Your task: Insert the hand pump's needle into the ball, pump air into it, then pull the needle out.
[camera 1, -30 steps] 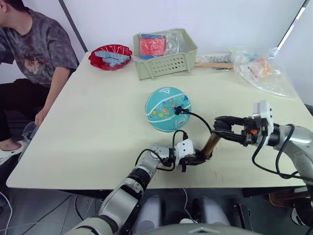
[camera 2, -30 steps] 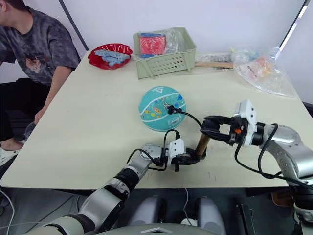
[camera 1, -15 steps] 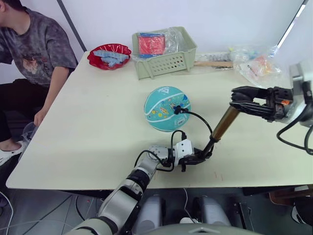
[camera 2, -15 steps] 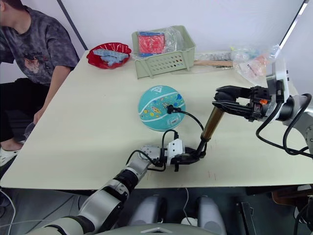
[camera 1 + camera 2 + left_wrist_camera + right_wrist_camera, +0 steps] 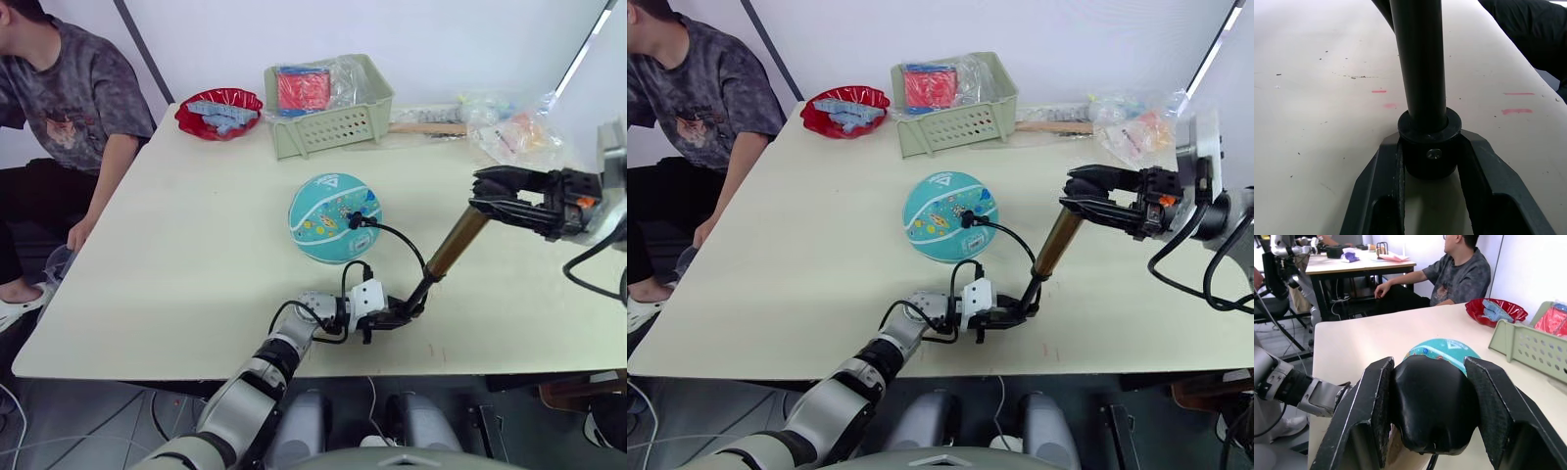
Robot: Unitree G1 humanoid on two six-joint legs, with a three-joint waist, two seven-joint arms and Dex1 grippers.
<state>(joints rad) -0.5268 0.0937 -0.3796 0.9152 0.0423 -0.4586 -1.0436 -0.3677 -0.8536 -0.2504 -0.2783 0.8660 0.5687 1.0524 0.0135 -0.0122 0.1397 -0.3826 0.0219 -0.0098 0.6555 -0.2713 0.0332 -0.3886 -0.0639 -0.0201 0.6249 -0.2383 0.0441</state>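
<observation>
The teal ball (image 5: pixel 335 217) rests mid-table. The needle's black fitting (image 5: pixel 358 221) sits against the ball's right side; the pin itself is hidden. A thin black hose (image 5: pixel 400 238) loops from there to the hand pump (image 5: pixel 456 243), which slants up to the right, drawn out, with a black rod below its bronze cylinder. Low over the table's front part, my left gripper (image 5: pixel 407 311) is shut on the pump's black bottom cap (image 5: pixel 1427 147). My right gripper (image 5: pixel 490 196) is shut on the pump's black handle (image 5: pixel 1432 404), raised right of the ball (image 5: pixel 1442 348).
A green basket (image 5: pixel 333 122) and a red bowl (image 5: pixel 219 110) stand at the back of the table. Plastic bags (image 5: pixel 519 137) lie at the back right. A person (image 5: pixel 59 98) sits at the table's left side.
My right gripper has pulled the handle up and to the right, drawing the pump out to about twice its length. The left gripper, ball and hose have stayed in place.
</observation>
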